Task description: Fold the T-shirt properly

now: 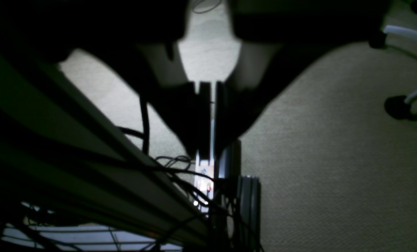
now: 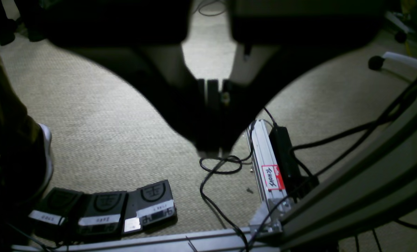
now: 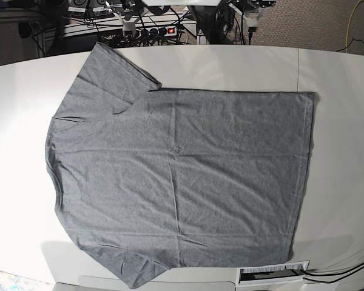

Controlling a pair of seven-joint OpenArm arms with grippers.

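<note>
The T-shirt (image 3: 179, 182) lies flat on the table (image 3: 343, 182), unfolded; my left fingers (image 1: 208, 105) and right fingers (image 2: 213, 105) hang clenched, empty, over carpet (well off the cloth). I'd pinch hem corners evenly.

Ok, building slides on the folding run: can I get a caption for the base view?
Grey T-shirt spread flat and unfolded on the white table, both arms partly in view.

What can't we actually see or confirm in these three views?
- Both arms: mostly outside the base view.
- T-shirt: missing from both wrist views, which face the carpet. Its lower sleeve tip is just inside the base view's bottom edge.
- Left tool and right tool: dark silhouettes, detail lost in shadow.
- Label in the right wrist view: writing too small to read.
</note>
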